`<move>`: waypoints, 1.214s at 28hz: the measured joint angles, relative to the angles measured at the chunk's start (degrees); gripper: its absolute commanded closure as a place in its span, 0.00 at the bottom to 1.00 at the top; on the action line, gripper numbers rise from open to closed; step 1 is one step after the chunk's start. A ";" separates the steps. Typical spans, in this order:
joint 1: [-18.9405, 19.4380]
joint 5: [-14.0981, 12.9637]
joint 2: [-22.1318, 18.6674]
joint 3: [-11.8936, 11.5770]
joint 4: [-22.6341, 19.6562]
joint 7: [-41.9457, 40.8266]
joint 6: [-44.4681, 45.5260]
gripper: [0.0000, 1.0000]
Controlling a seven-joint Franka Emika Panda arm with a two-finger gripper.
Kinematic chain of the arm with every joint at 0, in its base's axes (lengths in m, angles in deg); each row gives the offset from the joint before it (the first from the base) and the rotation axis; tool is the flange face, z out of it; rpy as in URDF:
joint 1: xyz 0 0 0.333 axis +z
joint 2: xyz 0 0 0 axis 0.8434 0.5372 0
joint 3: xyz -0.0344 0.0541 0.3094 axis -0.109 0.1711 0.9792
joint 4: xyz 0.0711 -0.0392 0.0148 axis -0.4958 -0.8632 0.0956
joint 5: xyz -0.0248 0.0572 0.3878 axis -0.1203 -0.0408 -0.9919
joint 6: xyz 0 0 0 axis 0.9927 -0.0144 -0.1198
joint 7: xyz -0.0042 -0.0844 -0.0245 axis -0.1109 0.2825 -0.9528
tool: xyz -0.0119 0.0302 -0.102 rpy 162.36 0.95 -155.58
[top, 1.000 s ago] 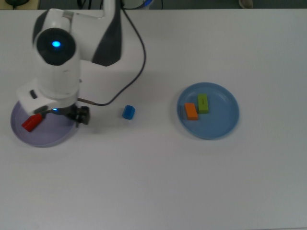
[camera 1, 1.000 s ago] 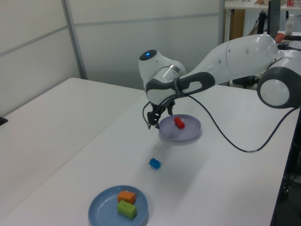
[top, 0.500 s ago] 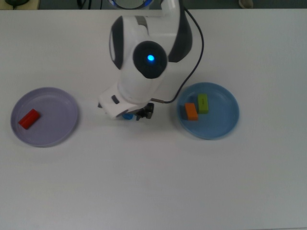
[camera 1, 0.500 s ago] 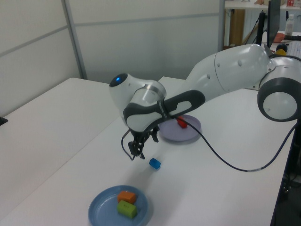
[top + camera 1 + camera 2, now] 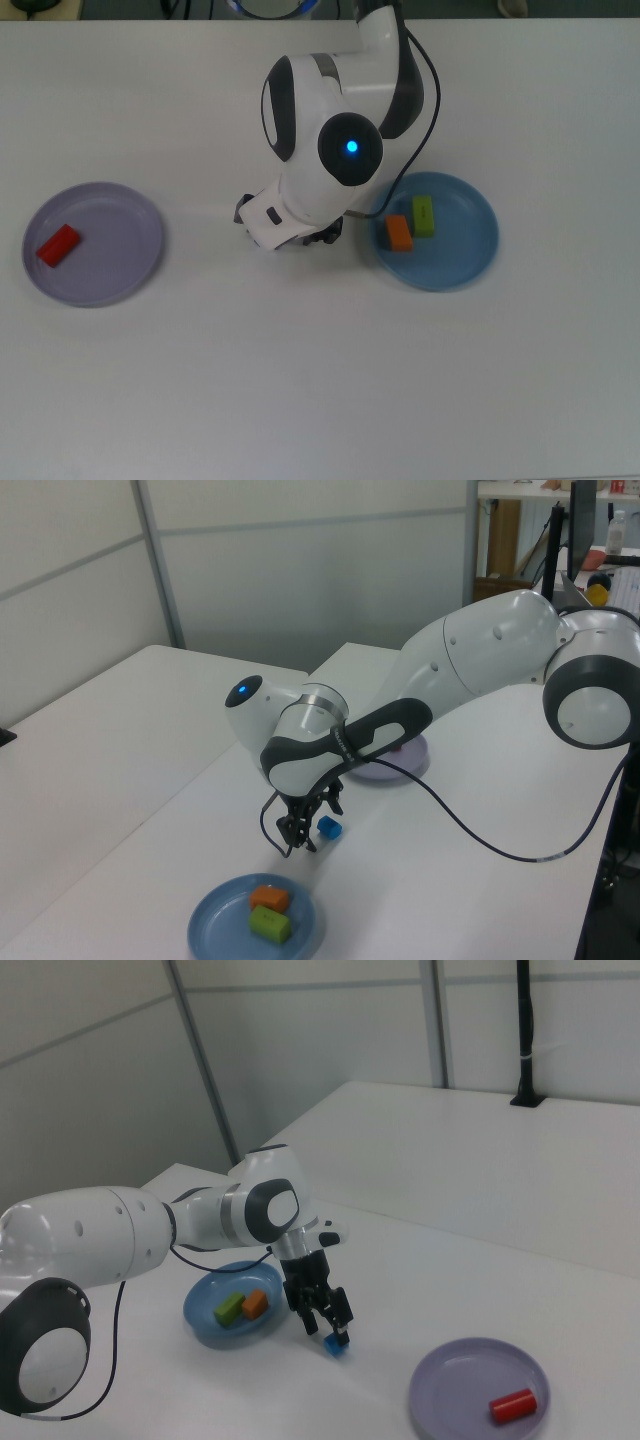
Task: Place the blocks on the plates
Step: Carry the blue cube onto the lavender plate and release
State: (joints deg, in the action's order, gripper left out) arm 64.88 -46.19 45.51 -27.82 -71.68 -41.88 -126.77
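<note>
The red block (image 5: 58,245) lies on the lavender plate (image 5: 110,262) at the top view's left. On the blue plate (image 5: 452,256) at the top view's right rest the orange block (image 5: 399,233) and the green block (image 5: 424,216). The blue block (image 5: 336,1346) sits on the table between the plates, hidden under the arm in the top view. My gripper (image 5: 331,1326) hangs open just above it, fingers pointing down. In the left view the blue block (image 5: 329,828) shows close beside the gripper (image 5: 298,840), not held.
The white arm reaches from the table's far edge in the top view and covers the middle of the table. A black cable (image 5: 428,90) trails along it. In the left view the lavender plate (image 5: 405,764) is partly hidden behind the arm.
The arm has swept from the lavender plate towards the blue plate and lowered over the blue block. The red block stays on the lavender plate.
</note>
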 measured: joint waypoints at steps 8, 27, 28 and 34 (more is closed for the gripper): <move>0.15 0.00 0.12 0.00 0.08 -0.01 0.00 1.00; -4.34 -0.11 -1.08 -1.23 3.88 -1.77 -0.05 1.00; -5.31 -0.24 -1.31 -1.27 4.16 -2.31 -0.06 1.00; -12.82 -0.88 -2.06 -1.47 5.35 -5.96 -3.08 1.00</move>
State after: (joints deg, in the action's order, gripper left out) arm 52.06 -47.06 43.45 -29.29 -66.33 -47.84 -129.85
